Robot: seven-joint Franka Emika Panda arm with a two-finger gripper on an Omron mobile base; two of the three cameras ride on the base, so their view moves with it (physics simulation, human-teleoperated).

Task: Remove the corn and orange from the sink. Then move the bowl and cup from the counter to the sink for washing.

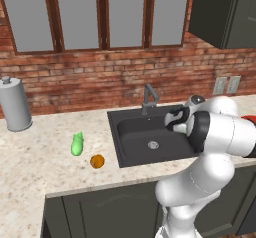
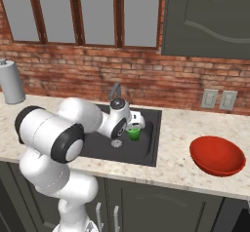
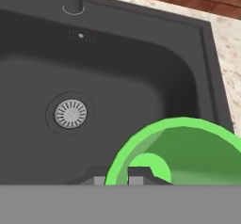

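we read the jaws [image 3: 116, 180] as closed across the rim of the cup [image 3: 188, 152]: in the hand view one tip sits outside the green wall and the other inside it. the right base view shows the cup [image 2: 134, 133] upright beneath the hand, over the right part of the sink [image 2: 146, 150], near the drain [image 3: 71, 113]. we cannot tell whether its base touches the basin floor or hangs just above it.

handling, as we judge it: the cup looks like a light, stiff, thin-walled tumbler with a smooth and likely slippery surface. a pinch over the rim, one tip in and one out, suits it, since the body widens toward the top and would resist a side grasp lower down. we would keep it vertical until it rests on the basin floor, then release.

outward from the hand, the faucet [image 1: 149, 98] stands at the back edge of the sink. the corn [image 1: 77, 144] and the orange [image 1: 97, 161] lie on the table [image 1: 40, 152] left of the basin, near each other but apart. the bowl [image 2: 217, 155] sits on the table right of the sink; it is wide and shallow, so we expect a rim grasp to serve there as well.
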